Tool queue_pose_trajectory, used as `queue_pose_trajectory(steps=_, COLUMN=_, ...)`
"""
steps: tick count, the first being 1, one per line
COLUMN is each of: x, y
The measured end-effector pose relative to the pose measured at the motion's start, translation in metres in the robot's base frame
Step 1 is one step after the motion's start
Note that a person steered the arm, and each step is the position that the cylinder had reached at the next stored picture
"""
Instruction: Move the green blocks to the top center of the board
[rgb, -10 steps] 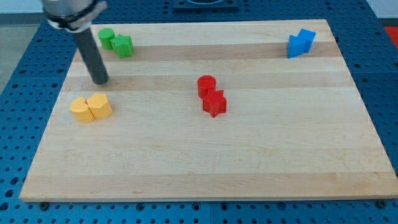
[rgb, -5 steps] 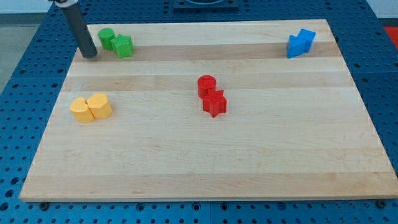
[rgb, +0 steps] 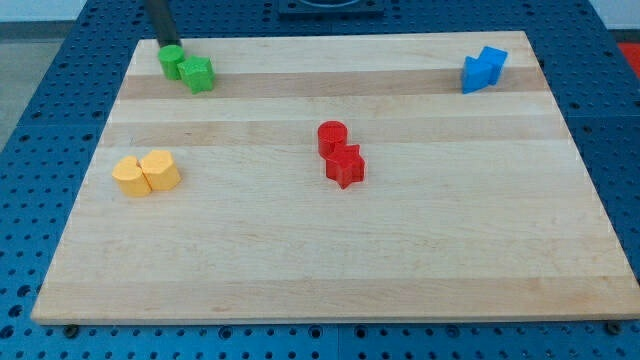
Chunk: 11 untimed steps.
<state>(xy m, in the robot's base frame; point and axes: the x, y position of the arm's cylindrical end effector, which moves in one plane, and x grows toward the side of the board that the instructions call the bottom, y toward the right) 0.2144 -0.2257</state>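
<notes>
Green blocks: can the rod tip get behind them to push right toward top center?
Probably yes. My tip already sits at the top-left edge of the green cylinder, with the green star-like block just beyond; nothing blocks the path rightward along the board.

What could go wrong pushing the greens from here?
1. My tip sits at the top-left side of the green cylinder, near the board's top edge; a slightly off push could slide it off.
2. The green star-shaped block touches the cylinder off-axis, so the pair may split or fan apart.
</notes>
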Motion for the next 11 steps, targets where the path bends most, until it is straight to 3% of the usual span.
queue_pose_trajectory(steps=3, x=0.008, y=0.042)
queue_pose_trajectory(steps=4, x=-0.023, y=0.014)
queue_pose_trajectory(steps=8, x=-0.022, y=-0.02)
queue_pose_trajectory(steps=9, x=0.008, y=-0.014)
queue_pose_trajectory(steps=11, x=0.021, y=-0.014)
